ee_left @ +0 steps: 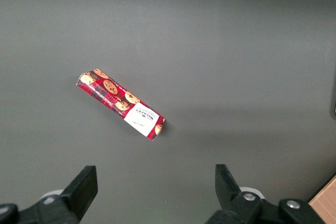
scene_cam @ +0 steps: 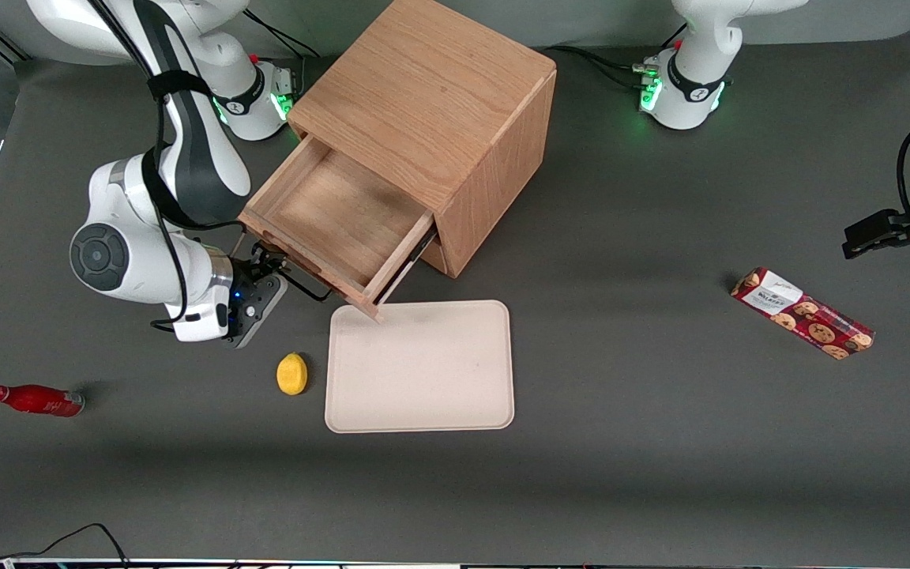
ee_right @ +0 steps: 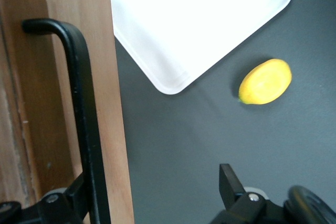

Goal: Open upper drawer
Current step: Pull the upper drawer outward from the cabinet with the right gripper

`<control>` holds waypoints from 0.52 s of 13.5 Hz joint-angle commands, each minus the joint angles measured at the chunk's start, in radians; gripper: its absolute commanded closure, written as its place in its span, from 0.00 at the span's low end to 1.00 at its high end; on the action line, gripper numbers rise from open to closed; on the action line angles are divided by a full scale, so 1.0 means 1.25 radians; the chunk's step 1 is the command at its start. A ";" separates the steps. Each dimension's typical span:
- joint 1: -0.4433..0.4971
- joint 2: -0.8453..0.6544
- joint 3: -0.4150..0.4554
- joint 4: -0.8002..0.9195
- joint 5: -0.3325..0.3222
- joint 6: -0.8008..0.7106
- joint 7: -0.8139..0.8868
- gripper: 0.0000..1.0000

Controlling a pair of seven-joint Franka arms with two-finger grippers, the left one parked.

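Observation:
The upper drawer (scene_cam: 336,213) stands pulled well out of the oak cabinet (scene_cam: 439,103), its inside bare. Its thin black wire handle (scene_cam: 306,286) is on the drawer front nearest the front camera. My right gripper (scene_cam: 269,270) is at that drawer front, beside the handle. In the right wrist view the gripper (ee_right: 155,184) is open with its fingers wide apart. The handle (ee_right: 79,103) runs along the oak drawer front (ee_right: 113,108) and passes right by one finger (ee_right: 79,195). The other finger (ee_right: 229,182) hangs over bare table.
A cream tray (scene_cam: 421,366) lies just in front of the drawer, also in the right wrist view (ee_right: 199,19). A lemon (scene_cam: 291,373) (ee_right: 265,81) lies beside it. A red bottle (scene_cam: 35,400) lies toward the working arm's end, a cookie pack (scene_cam: 802,313) (ee_left: 121,103) toward the parked arm's.

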 commanded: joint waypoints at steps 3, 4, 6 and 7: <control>-0.004 0.048 -0.011 0.089 0.001 -0.009 -0.034 0.00; -0.004 0.056 -0.011 0.098 0.002 -0.009 -0.034 0.00; -0.005 0.069 -0.011 0.114 0.003 -0.009 -0.034 0.00; -0.005 0.077 -0.013 0.119 0.003 -0.009 -0.034 0.00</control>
